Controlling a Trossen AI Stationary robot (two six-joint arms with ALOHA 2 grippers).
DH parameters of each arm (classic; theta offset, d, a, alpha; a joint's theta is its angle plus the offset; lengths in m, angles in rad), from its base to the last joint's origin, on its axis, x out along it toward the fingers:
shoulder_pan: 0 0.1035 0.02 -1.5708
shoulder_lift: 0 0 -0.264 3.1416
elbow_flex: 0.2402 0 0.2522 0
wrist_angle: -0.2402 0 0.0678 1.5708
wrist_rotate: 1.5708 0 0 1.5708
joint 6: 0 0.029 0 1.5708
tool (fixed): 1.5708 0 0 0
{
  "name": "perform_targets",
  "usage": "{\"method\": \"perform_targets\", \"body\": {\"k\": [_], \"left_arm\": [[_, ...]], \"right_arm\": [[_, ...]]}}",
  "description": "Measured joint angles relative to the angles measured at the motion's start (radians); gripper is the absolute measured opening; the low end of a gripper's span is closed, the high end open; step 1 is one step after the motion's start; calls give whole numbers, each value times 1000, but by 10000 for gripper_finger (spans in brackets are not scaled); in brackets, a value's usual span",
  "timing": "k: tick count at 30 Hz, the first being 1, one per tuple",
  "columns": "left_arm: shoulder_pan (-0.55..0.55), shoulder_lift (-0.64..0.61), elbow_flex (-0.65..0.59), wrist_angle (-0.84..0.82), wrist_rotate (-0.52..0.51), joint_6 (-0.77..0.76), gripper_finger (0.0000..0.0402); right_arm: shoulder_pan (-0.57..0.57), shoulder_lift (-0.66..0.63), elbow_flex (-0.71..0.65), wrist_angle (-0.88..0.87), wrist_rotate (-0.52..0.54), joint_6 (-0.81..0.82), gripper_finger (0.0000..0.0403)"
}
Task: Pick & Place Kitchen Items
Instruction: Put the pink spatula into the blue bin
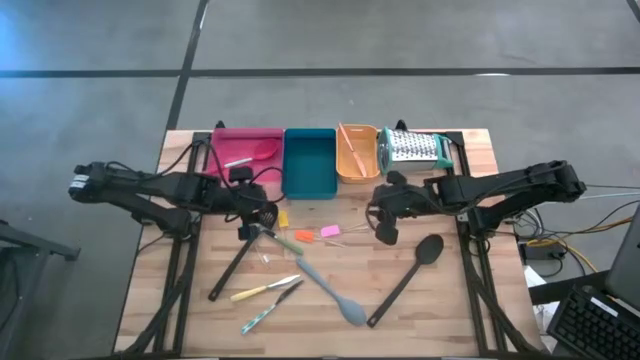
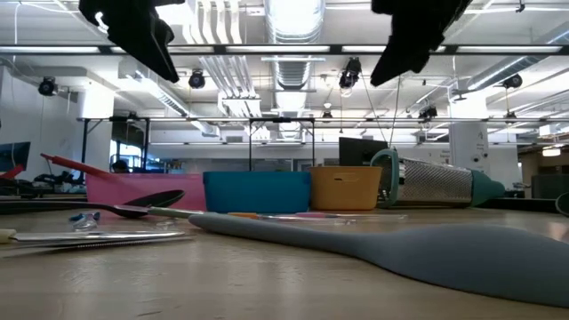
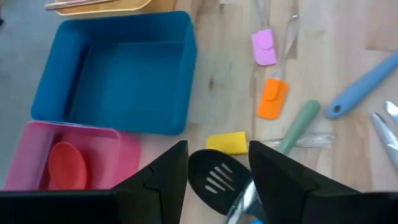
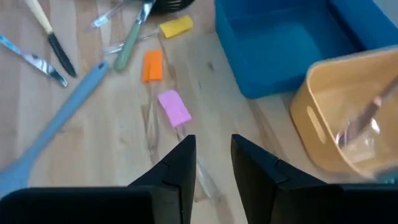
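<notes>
Loose utensils lie flat on the wooden table. They are a black slotted spoon [image 1: 235, 262], a grey spoon [image 1: 325, 285], a second black spoon [image 1: 405, 278], a yellow-handled tool [image 1: 262, 290], a blue-handled knife [image 1: 268, 308] and small yellow [image 3: 227, 142], orange [image 3: 272, 98] and pink [image 3: 263, 47] pieces. My left gripper [image 3: 217, 168] hangs open above the slotted spoon's head [image 3: 217, 177], clear of it. My right gripper [image 4: 213, 162] hangs open above bare wood near the pink piece [image 4: 174, 107], holding nothing. In the low view both grippers are well above the table.
Along the far edge stand a pink tray [image 1: 245, 155] with a red utensil in it, a teal tray [image 1: 310, 165], an orange tray [image 1: 357, 152] holding a light-handled tool, and a metal grater [image 1: 415, 148] lying on its side. Bare wood lies near the front edge.
</notes>
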Motion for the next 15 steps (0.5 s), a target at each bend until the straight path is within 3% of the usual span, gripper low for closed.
{"method": "perform_targets", "body": {"k": [8,15], "left_arm": [[0,30,0,21,-28,22,174],[0,46,0,42,-28,24,174]], "right_arm": [[-1,182,16,35,-38,-213,73],[-12,348,119,39,-68,-320,107]]}}
